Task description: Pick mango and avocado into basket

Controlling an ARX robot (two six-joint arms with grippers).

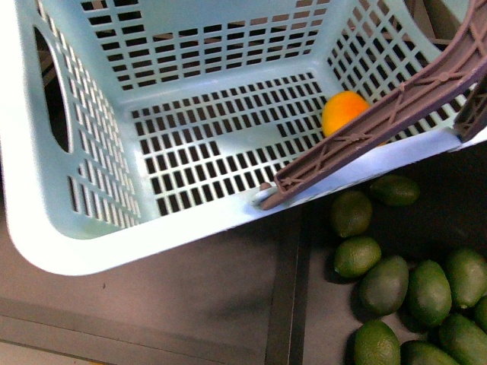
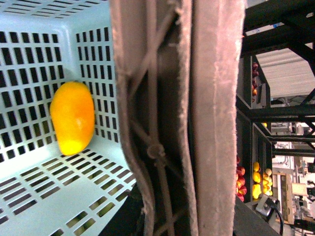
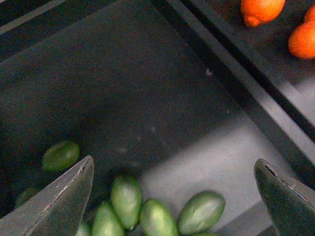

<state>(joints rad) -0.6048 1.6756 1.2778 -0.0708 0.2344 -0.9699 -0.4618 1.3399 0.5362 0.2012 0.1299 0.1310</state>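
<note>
dark produce shelf [image 1: 190,304], split by a raised divider
green avocados [image 1: 384,285] lie heaped on one section; orange fruits [image 3: 261,10] lie in the neighbouring compartment beyond the divider.

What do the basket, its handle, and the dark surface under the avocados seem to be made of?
The basket looks like moulded plastic, pale teal, smooth with a soft sheen; its even slots and rounded rim suggest this. The handle seems plastic too, brown and matte, with cross-braced ribs. The surface is dark and matte, perhaps painted metal or plastic; the look leaves it open.
</note>
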